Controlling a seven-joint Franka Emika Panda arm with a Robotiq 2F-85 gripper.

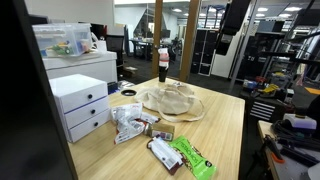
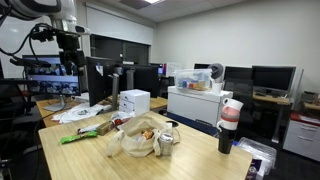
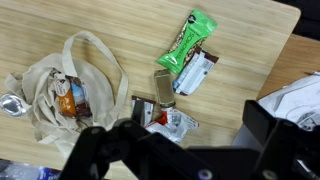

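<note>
My gripper (image 3: 190, 150) hangs high above a wooden table (image 3: 120, 25), jaws open and empty; it is at the top in both exterior views (image 1: 222, 42) (image 2: 68, 48). Directly below lie a red-and-white snack packet (image 3: 168, 120) and a brown bar (image 3: 164, 88). Beyond them are a green packet (image 3: 192, 38) and a dark wrapper (image 3: 200, 72). A beige cloth tote bag (image 3: 55, 85) with snacks inside lies to the left; it also shows in both exterior views (image 1: 172, 100) (image 2: 140, 135). The dark fingers (image 3: 100, 150) hide the table's near part.
A white drawer unit (image 1: 80, 105) stands at the table's edge, with a crumpled white plastic bag (image 1: 128, 122) beside it. A stack of cups stands at the far end. Office desks, monitors and a white cabinet (image 2: 195, 100) surround the table.
</note>
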